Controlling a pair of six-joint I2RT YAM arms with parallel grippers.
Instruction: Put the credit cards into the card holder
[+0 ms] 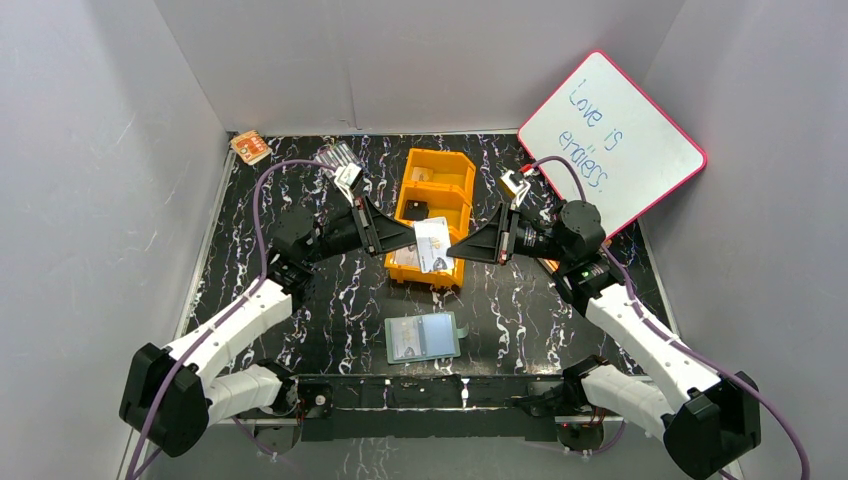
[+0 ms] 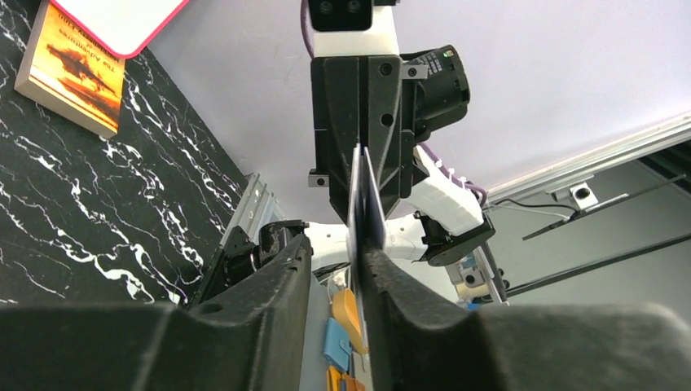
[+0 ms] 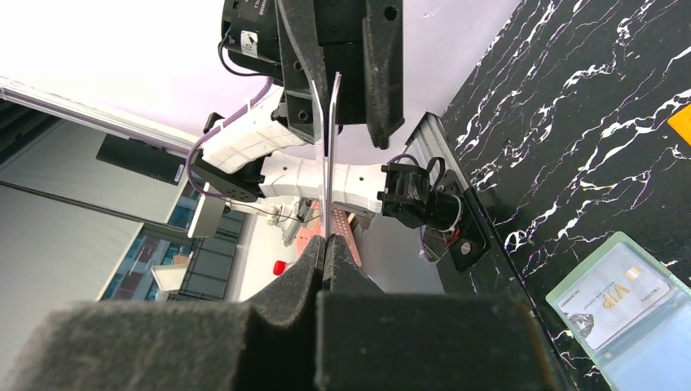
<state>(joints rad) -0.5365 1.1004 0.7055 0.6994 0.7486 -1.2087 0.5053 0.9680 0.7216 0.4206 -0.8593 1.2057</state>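
Credit card [image 1: 433,245] likely light, stiff, slick; right hand [image 3: 326,244] pinched one edge, left hand [image 2: 338,252] straddled opposite edge, not yet clamped. Best gripped across flat faces.

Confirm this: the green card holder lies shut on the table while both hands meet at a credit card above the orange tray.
Not shut: the card holder lies open, a VIP card in its pocket, as the top external view shows. The left hand and right hand do meet at a credit card above the orange tray.
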